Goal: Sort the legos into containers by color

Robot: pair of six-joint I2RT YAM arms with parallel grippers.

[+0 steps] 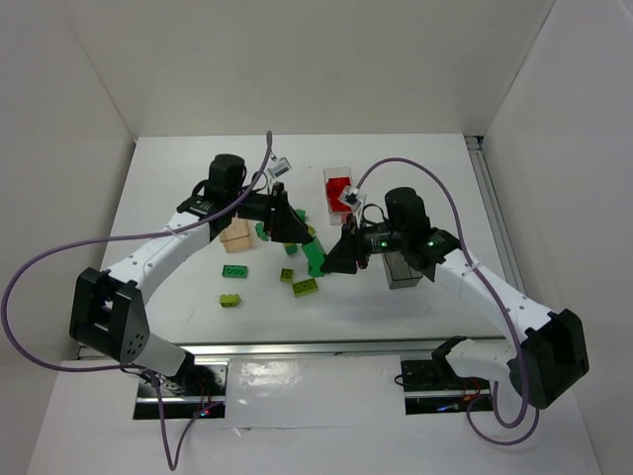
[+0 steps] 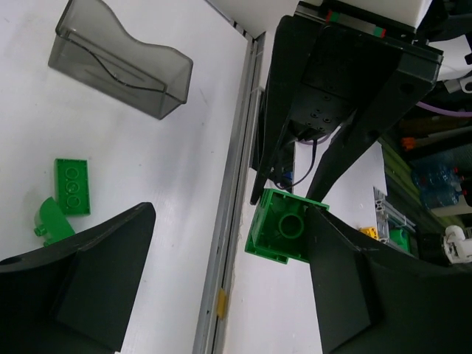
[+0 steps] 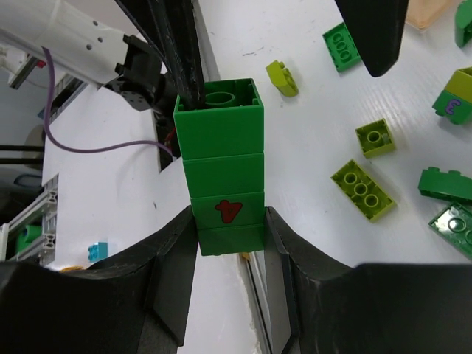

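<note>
The table (image 1: 178, 198) carries loose legos beneath both arms, so any dropped part lands among unsorted pieces. The right pincer (image 3: 228, 221) is clenched on one end of a dark green stack (image 3: 220, 147) of at least four bricks. The stack appears lifted off the table near its middle, between the arms. The left pincer (image 2: 232, 221) is released and spread wide: one finger (image 2: 346, 280) touches the free end of the stack, and the other stands well apart.

- **Hazard 1:** the two pincers work nose to nose and may collide.
- **Hazard 2:** the dark grey container (image 2: 122, 55) lies close under the right arm in the top view, right of centre, and may be knocked.
- **Hazard 3:** the stack is gripped at one end only. A sideways push or uneven closing of the left pincer is likely to lever it out of the right pincer or split it at an unintended joint.

The clear container (image 1: 327, 188), far of centre, holds red pieces. The tan container (image 1: 237, 237) sits left of centre.

Visibility limits:
- The left arm covers part of the tan container, so its contents cannot be determined.
- The gripped end of the stack is visible between the right fingers.
- A lime brick (image 3: 363, 190) and a green brick (image 2: 71, 186) lie loose, but the total count cannot be confirmed.
- The red mark (image 3: 229, 210) on the stack is not identifiable.
</note>
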